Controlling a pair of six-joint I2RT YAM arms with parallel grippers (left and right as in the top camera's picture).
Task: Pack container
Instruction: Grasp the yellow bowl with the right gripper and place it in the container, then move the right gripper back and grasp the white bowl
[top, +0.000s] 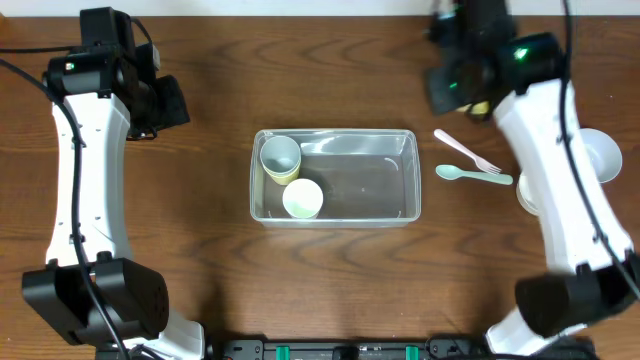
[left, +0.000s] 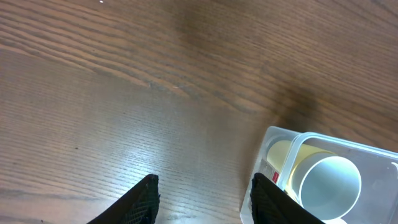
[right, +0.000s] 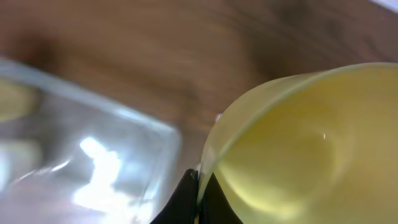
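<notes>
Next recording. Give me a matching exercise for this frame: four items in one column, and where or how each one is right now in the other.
Items
1. cream cup
2. teal spoon
3. yellow cup
4. left gripper

Places and states
A. pinched at its rim by the right gripper
B. lying on the table, right of the container
C. open over bare wood
D. inside the container, at its left end

Pairs: 1-D, 2-B, 3-A, 4-C
</notes>
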